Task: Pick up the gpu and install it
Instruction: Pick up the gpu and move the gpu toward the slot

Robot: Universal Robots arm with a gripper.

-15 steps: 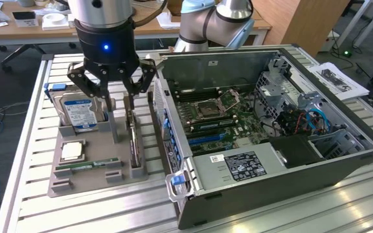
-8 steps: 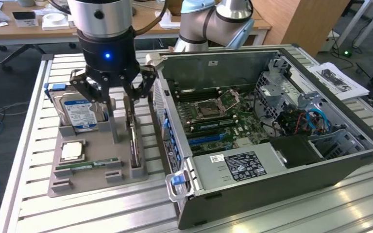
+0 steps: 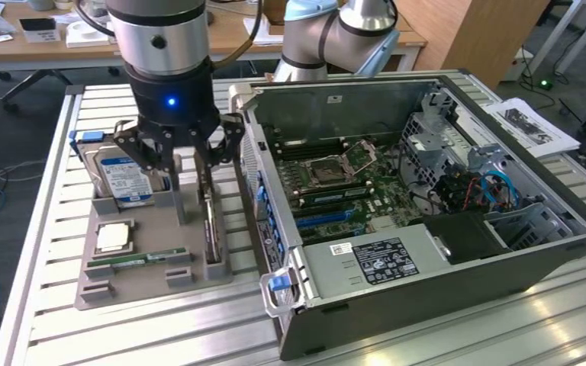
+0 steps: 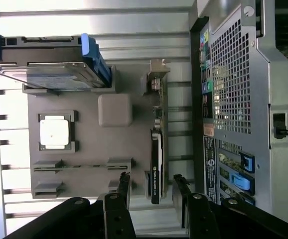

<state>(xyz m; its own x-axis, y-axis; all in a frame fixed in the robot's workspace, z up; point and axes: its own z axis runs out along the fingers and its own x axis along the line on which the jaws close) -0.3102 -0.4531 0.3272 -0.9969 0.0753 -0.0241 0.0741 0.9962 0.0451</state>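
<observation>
Open hand [image 3: 185, 166] above the grey holder tray [image 3: 120, 284], fingers apart on either side of the gpu [image 4: 156, 160], which stands on edge beside the open computer case [image 3: 537, 268].

gpu [image 3: 210, 226]: thin flat card with black faces and a green board edge. In the wrist view, pale lettering shows on the black shroud of its near half. A silvery metal bracket sits at its far end. The card stands upright on its long edge, not tilted, with its long axis running near to far. It is seated in a slot of the grey holder tray [image 3: 130, 280], along the tray's side at the exterior view's right. It is just beside the open computer case [image 3: 415, 299], on the exterior view's left of it, and not installed. The gripper [image 4: 152, 191] has its fingers spread either side of the card, with gaps showing and no grasp.
</observation>
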